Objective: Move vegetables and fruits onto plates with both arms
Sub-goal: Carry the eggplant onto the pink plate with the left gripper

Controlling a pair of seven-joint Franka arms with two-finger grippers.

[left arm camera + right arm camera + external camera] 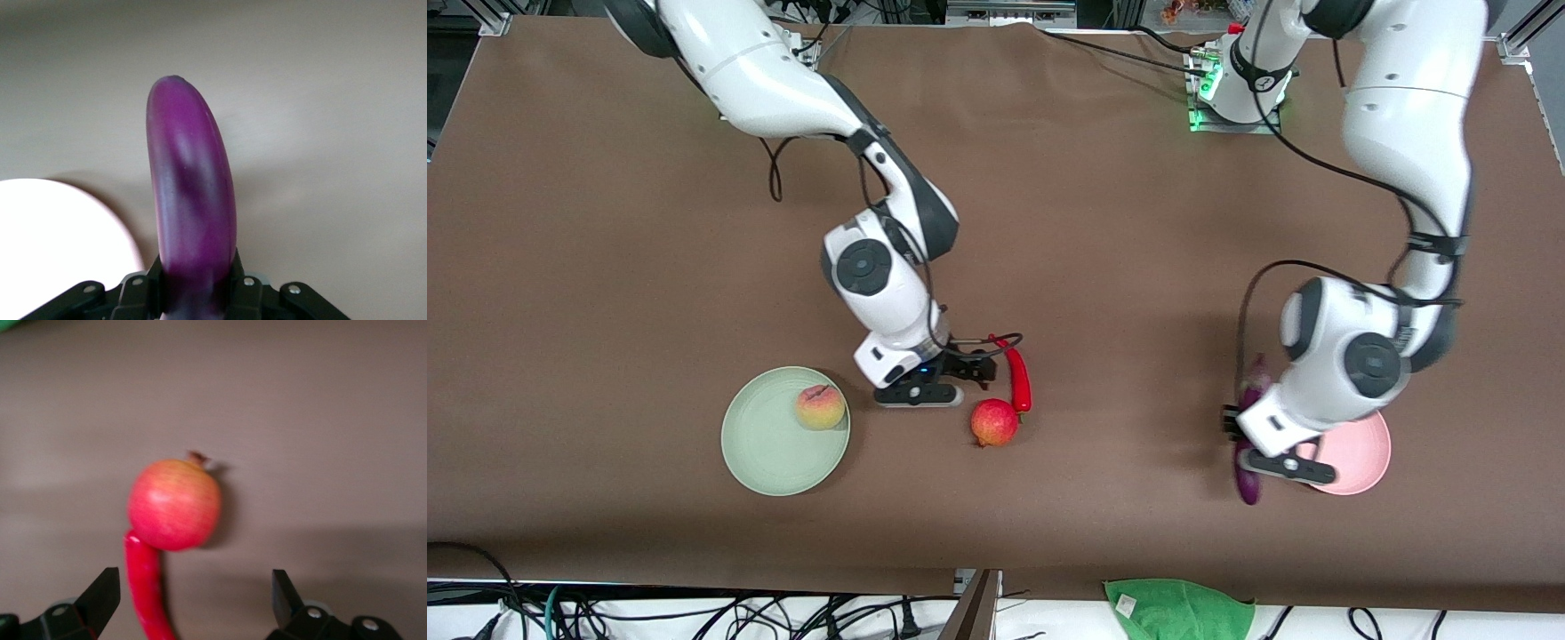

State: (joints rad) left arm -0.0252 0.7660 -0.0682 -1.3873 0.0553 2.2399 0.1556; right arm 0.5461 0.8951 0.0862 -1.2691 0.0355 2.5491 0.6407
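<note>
The left gripper (193,293) has its fingers clamped on the eggplant (190,200), held up beside the pink plate (1360,458). The right gripper (193,597), fingers spread, is over the chili (1018,373) beside the pomegranate (994,422) on the tabletop (605,267). The peach (820,407) sits on the green plate (769,449).

Pink plate (1360,458) partly under left arm

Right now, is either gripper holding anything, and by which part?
The left gripper holds the eggplant around its middle, beside the pink plate. The right gripper is open, holding nothing, over the chili pepper.
</note>
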